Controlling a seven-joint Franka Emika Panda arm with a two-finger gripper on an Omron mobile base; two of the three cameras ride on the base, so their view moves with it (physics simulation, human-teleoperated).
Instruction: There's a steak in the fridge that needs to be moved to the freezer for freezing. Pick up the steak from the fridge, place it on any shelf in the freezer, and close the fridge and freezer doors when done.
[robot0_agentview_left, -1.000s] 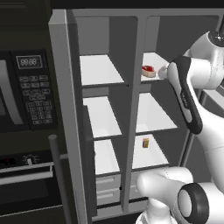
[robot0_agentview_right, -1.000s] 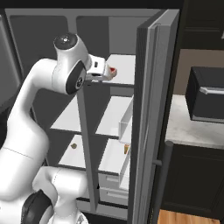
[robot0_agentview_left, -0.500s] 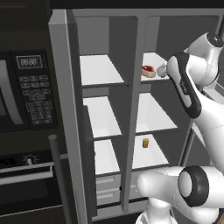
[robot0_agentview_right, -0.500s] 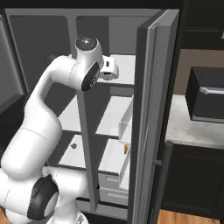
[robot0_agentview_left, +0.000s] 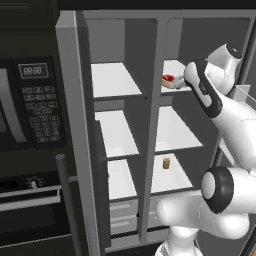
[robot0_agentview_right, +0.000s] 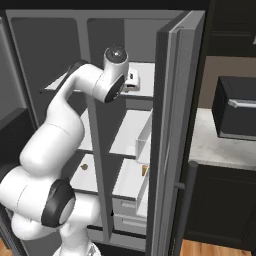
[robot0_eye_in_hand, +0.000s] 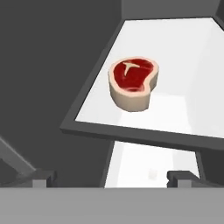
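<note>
red steak (robot0_eye_in_hand: 132, 83) on fridge (robot0_agentview_left: 197, 40) top white shelf, amber box (robot0_agentview_left: 166, 162) lower down, gripper (robot0_eye_in_hand: 111, 177) wide, empty

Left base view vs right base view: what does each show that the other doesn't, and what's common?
Left base view has the black microwave with its keypad, and the steak on the top fridge shelf, just beside the arm. Right base view has the open fridge door edge-on, the stone counter and a black appliance on it. Shared: the open grey unit with white shelves and drawers, the small amber item on a lower fridge shelf, and the white arm reaching toward the top shelf.
</note>
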